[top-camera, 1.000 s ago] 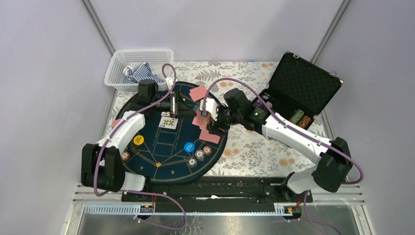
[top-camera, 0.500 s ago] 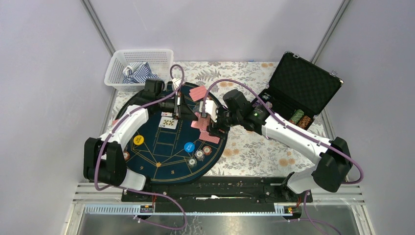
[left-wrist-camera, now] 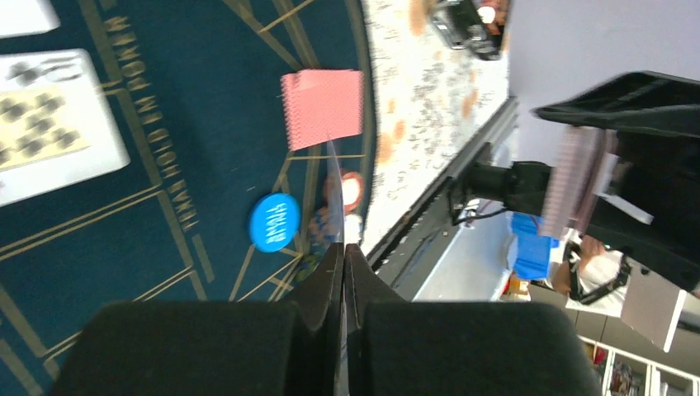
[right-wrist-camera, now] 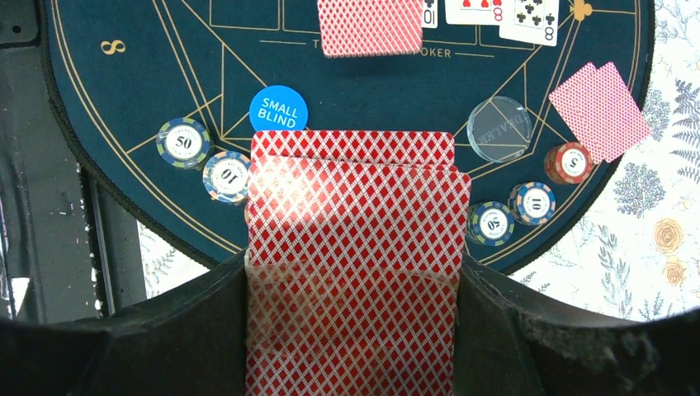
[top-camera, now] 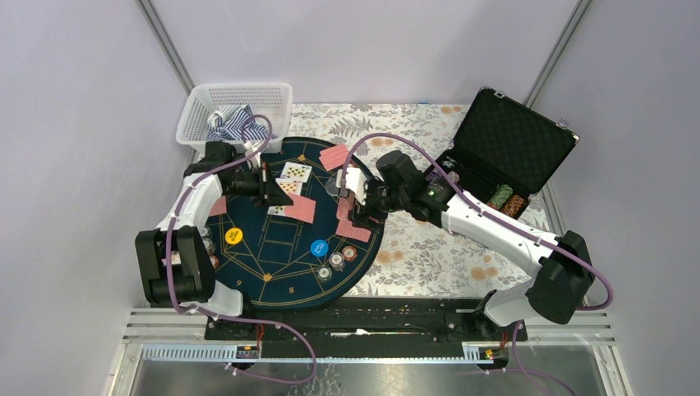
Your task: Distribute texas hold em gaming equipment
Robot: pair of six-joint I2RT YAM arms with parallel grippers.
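Bright, even light, glare on cards (right-wrist-camera: 330, 206) — blurred backgrounds

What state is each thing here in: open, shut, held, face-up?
Left hand: shut on one red-backed playing card.
Right hand: shut on a deck of red-backed cards.
Black foam-lined case: lid open.
White-faced cards on the dark blue round mat: face-up.

Cards (right-wrist-camera: 355, 272) have red backs with a white diamond lattice. The mat (right-wrist-camera: 124, 91) is dark blue with gold lines. The blue disc (right-wrist-camera: 278, 109) bears white lettering. The worktop (top-camera: 429, 252) is pale with brown and grey flowers.
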